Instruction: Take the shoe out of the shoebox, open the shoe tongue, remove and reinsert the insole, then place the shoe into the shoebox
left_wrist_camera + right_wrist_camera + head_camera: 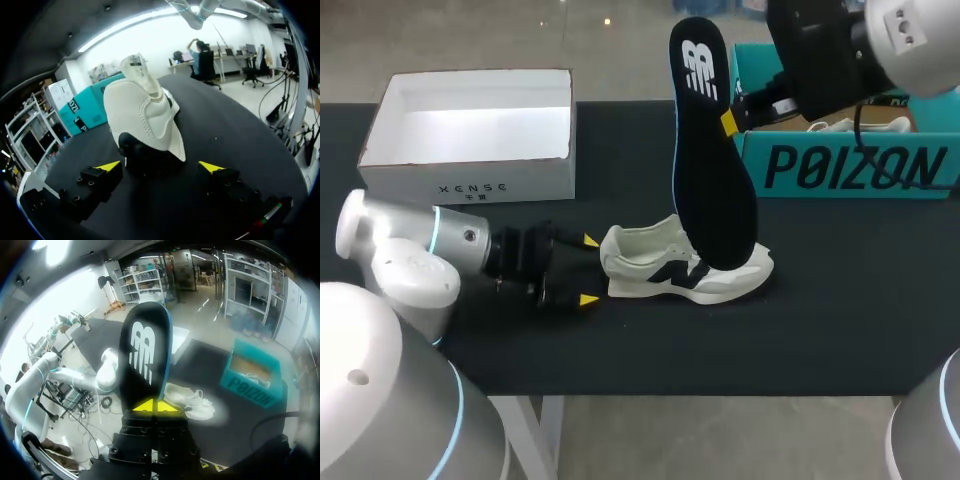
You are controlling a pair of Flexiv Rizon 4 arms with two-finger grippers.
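Observation:
A cream and black shoe (660,268) lies on its side mid-table. In the left wrist view the shoe (145,115) has its heel towards my left gripper (160,166). That gripper (589,270) is open, and its yellow tips flank the heel without touching it. A black insole (712,170) with a white logo hangs upright over the shoe, its lower end in front of the shoe's toe half. My right gripper (730,122) is shut on the insole's edge. From the right wrist the insole (145,355) rises from my right gripper (155,405), with the shoe (192,400) far below.
The teal shoebox (850,168) stands open at the back right, under my right arm, with another pale shoe inside; it also shows as the teal shoebox (255,382). A white open box (470,130) stands at the back left. The table's front edge lies well before the shoe.

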